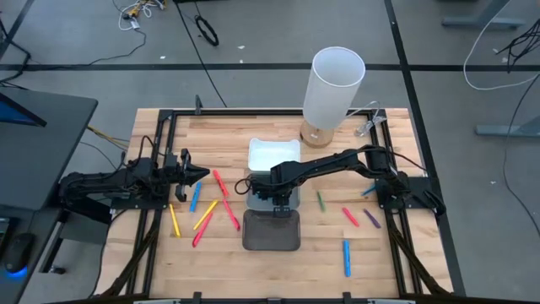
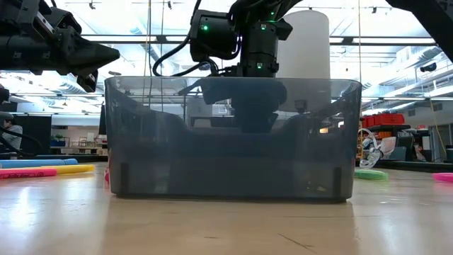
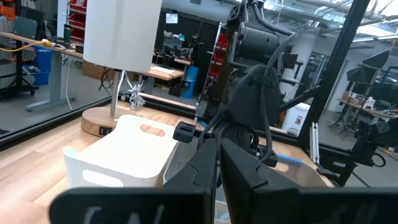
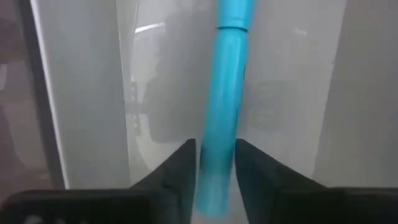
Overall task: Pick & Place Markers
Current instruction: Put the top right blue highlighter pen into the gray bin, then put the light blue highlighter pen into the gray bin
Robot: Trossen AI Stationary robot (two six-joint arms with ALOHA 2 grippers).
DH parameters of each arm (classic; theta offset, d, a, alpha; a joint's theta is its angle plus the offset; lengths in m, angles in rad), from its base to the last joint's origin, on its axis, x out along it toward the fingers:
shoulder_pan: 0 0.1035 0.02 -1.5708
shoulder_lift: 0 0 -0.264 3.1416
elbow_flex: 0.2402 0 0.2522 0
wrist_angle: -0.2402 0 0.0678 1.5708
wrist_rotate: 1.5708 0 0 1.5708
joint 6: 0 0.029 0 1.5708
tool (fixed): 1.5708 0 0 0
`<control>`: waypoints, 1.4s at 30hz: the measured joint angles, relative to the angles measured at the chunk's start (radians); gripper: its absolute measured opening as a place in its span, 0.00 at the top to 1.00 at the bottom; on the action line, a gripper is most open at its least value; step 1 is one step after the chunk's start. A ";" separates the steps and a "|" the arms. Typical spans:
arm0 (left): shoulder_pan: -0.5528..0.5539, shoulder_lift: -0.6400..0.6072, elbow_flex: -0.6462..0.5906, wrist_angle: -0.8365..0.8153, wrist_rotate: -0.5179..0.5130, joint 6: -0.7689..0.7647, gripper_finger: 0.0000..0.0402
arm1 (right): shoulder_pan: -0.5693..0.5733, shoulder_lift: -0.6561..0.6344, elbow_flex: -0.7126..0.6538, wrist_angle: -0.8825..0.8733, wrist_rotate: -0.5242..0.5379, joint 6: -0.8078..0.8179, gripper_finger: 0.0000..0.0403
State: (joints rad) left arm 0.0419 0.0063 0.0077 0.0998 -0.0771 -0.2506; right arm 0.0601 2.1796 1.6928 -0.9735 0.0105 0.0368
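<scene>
The right gripper [image 1: 279, 196] reaches in from the right of the table to its middle and hangs over the grey tray between the white tray [image 1: 272, 155] on the far side and the dark grey tray [image 1: 272, 230] on the near side, its fingers opening around a light blue marker [image 4: 222, 106] that runs out lengthwise between them. From the right wrist view the marker points down at a pale tray wall and floor, so the arm seems poised to drop it in; holding it by one end lets it fall clear of the fingers. The left gripper [image 1: 194, 175] waits at the left of the table, its fingers drawn together on nothing, just beside the loose markers [image 1: 205, 214] scattered on the wood there, red, yellow and blue, likely its next picks. More markers lie to the right of the trays, green, red, purple and blue. A white lamp [image 1: 332, 89] stands at the far edge, well clear of the work.
</scene>
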 joint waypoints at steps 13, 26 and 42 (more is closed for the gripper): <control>0.000 0.000 0.000 0.000 0.000 0.000 0.94 | 0.000 0.000 0.000 -0.022 0.000 0.007 0.46; 0.000 0.000 0.000 0.000 0.000 0.000 0.94 | 0.000 -0.083 0.163 -0.148 0.000 0.075 0.43; 0.000 0.000 0.000 0.000 0.000 0.000 0.94 | 0.034 -0.166 0.178 -0.228 -0.004 0.270 0.43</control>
State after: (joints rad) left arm 0.0420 0.0063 0.0076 0.0999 -0.0771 -0.2508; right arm 0.0941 2.0136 1.8705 -1.2014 0.0069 0.3064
